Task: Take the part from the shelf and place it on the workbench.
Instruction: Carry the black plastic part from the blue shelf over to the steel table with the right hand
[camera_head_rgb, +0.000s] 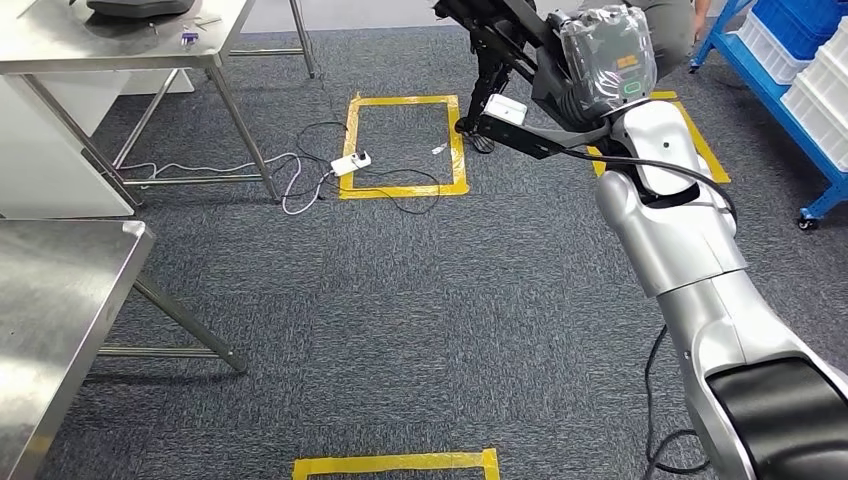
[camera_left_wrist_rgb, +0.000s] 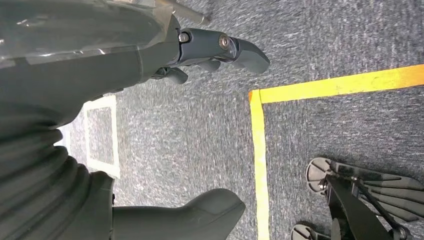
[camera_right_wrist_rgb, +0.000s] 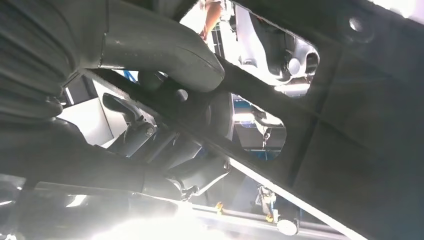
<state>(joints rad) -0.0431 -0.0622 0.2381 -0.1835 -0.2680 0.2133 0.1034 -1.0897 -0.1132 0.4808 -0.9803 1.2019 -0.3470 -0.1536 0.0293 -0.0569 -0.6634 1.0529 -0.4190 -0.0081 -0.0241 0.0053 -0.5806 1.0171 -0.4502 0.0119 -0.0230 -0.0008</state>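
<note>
One black frame-like part (camera_head_rgb: 510, 50) rides high over the grey carpet, gripped by the right robot hand (camera_head_rgb: 600, 60), thumb wrapped over a bar. Left robot hand (camera_left_wrist_rgb: 150, 100) hangs empty, fingers apart, above yellow floor tape (camera_left_wrist_rgb: 257, 150). Steel counter (camera_head_rgb: 60, 300) sits well off to the left.

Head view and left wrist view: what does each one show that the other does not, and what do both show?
Head view alone: the right hand under a plastic cover, holding a black part, two steel tables, a blue shelf with white bins, and a white power strip with cables.

Left wrist view alone: the left hand, holding nothing, its fingers apart, and a black ribbed piece on the floor.

Both: grey carpet marked with yellow tape.
</note>
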